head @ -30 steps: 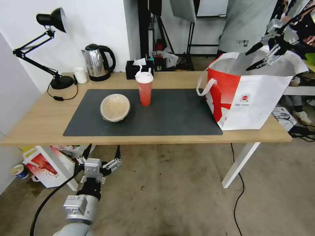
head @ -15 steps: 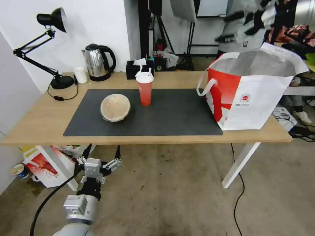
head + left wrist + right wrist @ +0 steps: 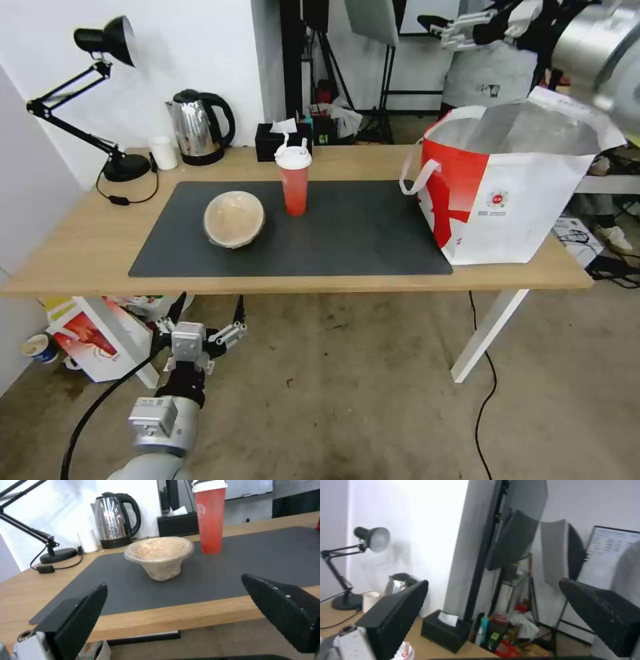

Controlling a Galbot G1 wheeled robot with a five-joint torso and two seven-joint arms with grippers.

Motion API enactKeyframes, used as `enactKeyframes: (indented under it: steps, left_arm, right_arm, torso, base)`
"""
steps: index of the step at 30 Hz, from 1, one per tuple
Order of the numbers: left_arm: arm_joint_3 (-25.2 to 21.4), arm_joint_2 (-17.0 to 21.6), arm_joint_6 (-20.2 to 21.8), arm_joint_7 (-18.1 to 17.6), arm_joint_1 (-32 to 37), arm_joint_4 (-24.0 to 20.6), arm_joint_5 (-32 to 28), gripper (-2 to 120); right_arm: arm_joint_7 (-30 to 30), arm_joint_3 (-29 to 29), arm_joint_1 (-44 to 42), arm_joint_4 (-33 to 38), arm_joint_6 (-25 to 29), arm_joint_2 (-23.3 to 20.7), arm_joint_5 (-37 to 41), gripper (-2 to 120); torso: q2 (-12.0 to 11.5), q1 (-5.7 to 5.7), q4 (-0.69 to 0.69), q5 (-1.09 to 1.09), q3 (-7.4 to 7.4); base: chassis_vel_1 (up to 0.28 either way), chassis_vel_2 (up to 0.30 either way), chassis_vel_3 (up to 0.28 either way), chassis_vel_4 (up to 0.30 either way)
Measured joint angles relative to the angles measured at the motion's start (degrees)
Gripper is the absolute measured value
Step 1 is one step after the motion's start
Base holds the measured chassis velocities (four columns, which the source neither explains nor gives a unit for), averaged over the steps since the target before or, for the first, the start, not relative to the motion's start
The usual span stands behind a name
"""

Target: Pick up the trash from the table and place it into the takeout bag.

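On the table [image 3: 80, 247] lies a dark grey mat [image 3: 353, 233]. On it are two pieces of trash: a tan bowl [image 3: 233, 219] [image 3: 159, 555] and, just right of it, an upright red drink cup [image 3: 294, 181] [image 3: 209, 517] with a white lid and straws. The takeout bag [image 3: 513, 193] stands open at the table's right end, its foil lining showing. My left gripper [image 3: 208, 308] [image 3: 180, 600] hangs open and empty just above table height, in front of the table's front edge, facing the bowl. My right gripper [image 3: 445, 28] [image 3: 493, 610] is open and empty, high above the bag's rear left corner.
A desk lamp [image 3: 123, 167], kettle [image 3: 200, 127], small white cup [image 3: 163, 153] and black tissue box [image 3: 283, 141] line the table's back edge. A white-and-red box [image 3: 90, 337] sits on the floor under the left end. A white leg [image 3: 487, 333] and cables are at the right.
My right arm has swung up and to the left, from over the bag's far right side to high above its rear left. The left arm and the table's things have not moved.
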Motion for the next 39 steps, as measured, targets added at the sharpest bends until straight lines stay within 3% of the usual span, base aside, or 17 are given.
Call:
enactKeyframes:
  steps: [1, 7, 12, 18, 21, 27, 29, 39]
  left_arm:
    - [0.0, 0.0, 0.0, 0.0, 0.0, 0.0, 0.0, 100]
    - [0.0, 0.0, 0.0, 0.0, 0.0, 0.0, 0.0, 100]
    - [0.0, 0.0, 0.0, 0.0, 0.0, 0.0, 0.0, 100]
    - [0.0, 0.0, 0.0, 0.0, 0.0, 0.0, 0.0, 100]
    - [0.0, 0.0, 0.0, 0.0, 0.0, 0.0, 0.0, 100]
    - [0.0, 0.0, 0.0, 0.0, 0.0, 0.0, 0.0, 100]
    - [0.0, 0.0, 0.0, 0.0, 0.0, 0.0, 0.0, 100]
    - [0.0, 0.0, 0.0, 0.0, 0.0, 0.0, 0.0, 100]
  right_arm:
    - [3.5, 0.0, -1.0, 2.7, 0.8, -0.8, 0.1, 100]
    - [9.6, -0.7, -3.9, 8.5, 4.0, -2.7, 0.4, 100]
    - [14.6, 2.6, -13.9, 15.0, 8.4, -3.3, -0.3, 100]
    - [16.4, 8.3, -25.1, 18.2, 11.1, -3.5, -3.6, 100]
    - [16.7, 15.3, -39.2, 20.6, 15.4, -3.5, -8.5, 100]
    - [16.6, 18.0, -47.6, 21.9, 19.5, -2.0, -14.3, 100]
    - [16.5, 18.4, -52.5, 21.9, 21.0, 0.4, -19.4, 100]
    - [18.3, 20.0, -65.5, 20.5, 24.0, 4.5, -32.1, 100]
  torso:
    - [0.0, 0.0, -0.01, -0.03, 0.0]
    - [0.0, 0.0, -0.01, -0.02, 0.0]
    - [0.0, -0.01, 0.0, 0.0, 0.0]
    - [0.0, 0.0, 0.0, -0.01, 0.0]
    - [0.0, 0.0, -0.01, 0.0, 0.0]
    - [0.0, -0.01, -0.01, -0.03, 0.0]
    - [0.0, 0.0, 0.0, 0.0, 0.0]
    - [0.0, 0.0, -0.01, 0.0, 0.0]
  base:
    - [0.0, 0.0, 0.0, 0.0]
    - [0.0, 0.0, 0.0, 0.0]
    - [0.0, 0.0, 0.0, 0.0]
    - [0.0, 0.0, 0.0, 0.0]
    - [0.0, 0.0, 0.0, 0.0]
    - [0.0, 0.0, 0.0, 0.0]
    - [0.0, 0.0, 0.0, 0.0]
    - [0.0, 0.0, 0.0, 0.0]
